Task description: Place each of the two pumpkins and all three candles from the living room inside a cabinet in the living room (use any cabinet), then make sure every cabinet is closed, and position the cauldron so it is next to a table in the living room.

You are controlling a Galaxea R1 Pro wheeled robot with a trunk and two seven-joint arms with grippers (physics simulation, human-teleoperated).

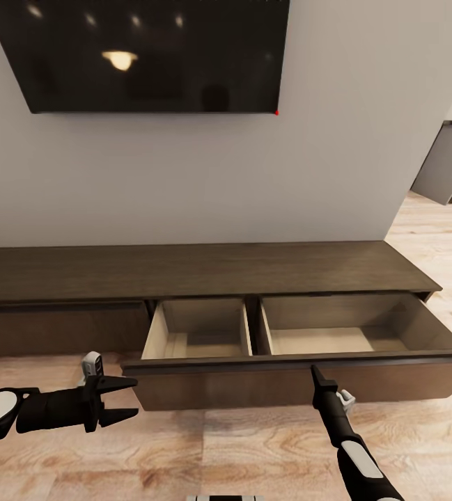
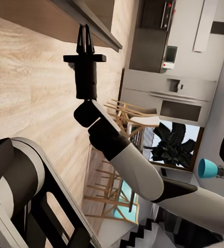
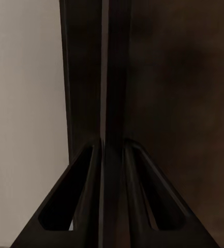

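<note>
- The cabinet (image 1: 205,271) stands against the wall under a dark screen (image 1: 149,52); its wide drawer (image 1: 302,379) is pulled out, both compartments bare.
- The right gripper (image 1: 315,374) has its fingers pressed nearly together at the drawer front's top edge.
- The left gripper (image 1: 129,399) hangs spread open, holding nothing, just beside the drawer's left end, above the wooden floor (image 1: 219,452).

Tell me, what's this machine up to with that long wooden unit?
The robot faces a low dark cabinet under a wall screen. Its wide drawer is pulled out and its two compartments look empty. The right tool is shut, its tip at the drawer's front edge. The left tool hangs open beside the drawer, holding nothing.
</note>
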